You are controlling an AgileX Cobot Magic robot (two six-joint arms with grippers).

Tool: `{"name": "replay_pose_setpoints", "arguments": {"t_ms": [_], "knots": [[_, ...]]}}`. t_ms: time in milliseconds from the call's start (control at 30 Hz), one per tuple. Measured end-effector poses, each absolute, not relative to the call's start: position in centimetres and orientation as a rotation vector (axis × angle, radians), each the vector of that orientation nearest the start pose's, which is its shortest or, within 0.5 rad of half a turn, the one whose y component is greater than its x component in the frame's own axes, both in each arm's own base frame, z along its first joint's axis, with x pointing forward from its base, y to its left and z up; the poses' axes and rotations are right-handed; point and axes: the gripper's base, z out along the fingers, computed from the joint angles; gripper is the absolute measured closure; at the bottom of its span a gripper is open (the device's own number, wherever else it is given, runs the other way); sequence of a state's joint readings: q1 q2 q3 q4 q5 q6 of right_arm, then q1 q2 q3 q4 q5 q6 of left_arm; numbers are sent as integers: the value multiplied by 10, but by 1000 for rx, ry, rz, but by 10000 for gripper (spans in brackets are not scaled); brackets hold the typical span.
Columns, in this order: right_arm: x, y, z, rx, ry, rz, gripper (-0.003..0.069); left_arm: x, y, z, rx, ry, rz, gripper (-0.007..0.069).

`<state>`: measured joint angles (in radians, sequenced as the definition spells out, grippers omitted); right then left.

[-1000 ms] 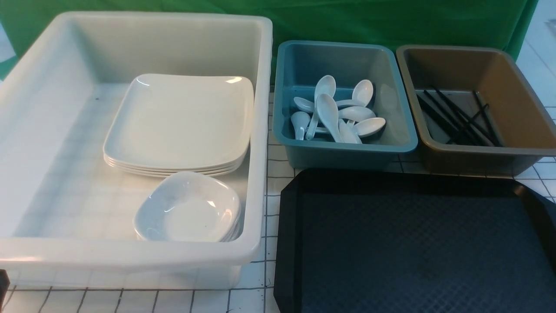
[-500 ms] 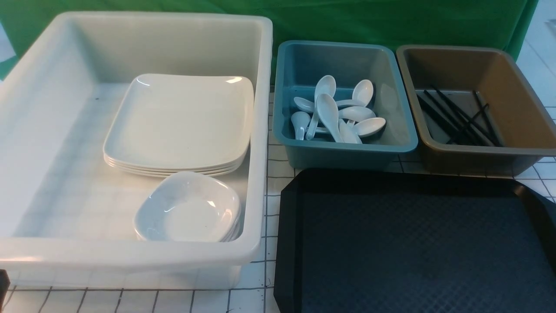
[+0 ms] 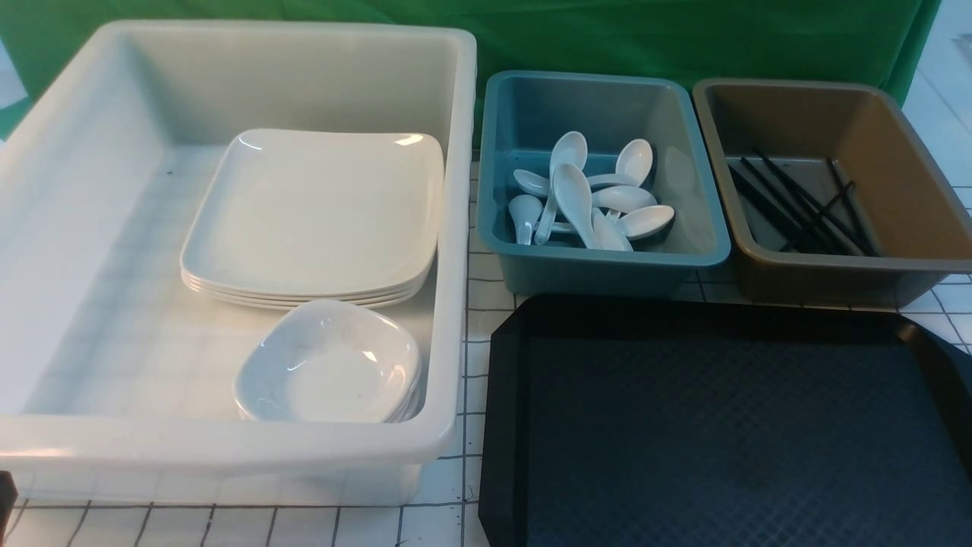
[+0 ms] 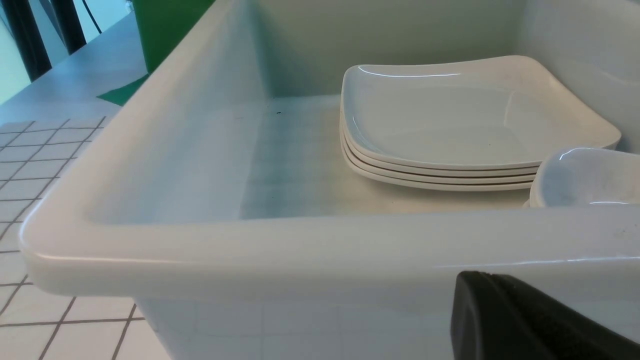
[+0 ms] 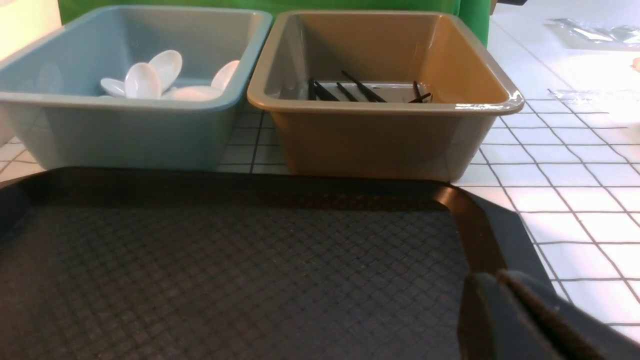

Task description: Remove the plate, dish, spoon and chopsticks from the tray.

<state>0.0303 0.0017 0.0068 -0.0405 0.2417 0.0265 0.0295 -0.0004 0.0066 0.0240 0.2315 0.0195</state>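
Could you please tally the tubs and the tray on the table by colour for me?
white tub: 1
blue tub: 1
brown tub: 1
black tray: 1
Total: 4

White tiled counter (image 3: 474,365) with dark grid lines carries four items: large white plastic tub (image 3: 228,444) at left; blue plastic tub (image 3: 607,270) and brown plastic tub (image 3: 835,281) along the rear; black diamond-textured rectangular tray (image 3: 729,425) at front right.
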Motion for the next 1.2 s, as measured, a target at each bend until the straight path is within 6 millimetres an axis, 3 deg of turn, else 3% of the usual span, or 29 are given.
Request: {"name": "replay_pose_setpoints", "arguments": {"t_ms": [1200], "knots": [[56, 1, 189, -29, 1733, 5, 552, 56, 2, 190, 8, 1722, 59, 620]]}}
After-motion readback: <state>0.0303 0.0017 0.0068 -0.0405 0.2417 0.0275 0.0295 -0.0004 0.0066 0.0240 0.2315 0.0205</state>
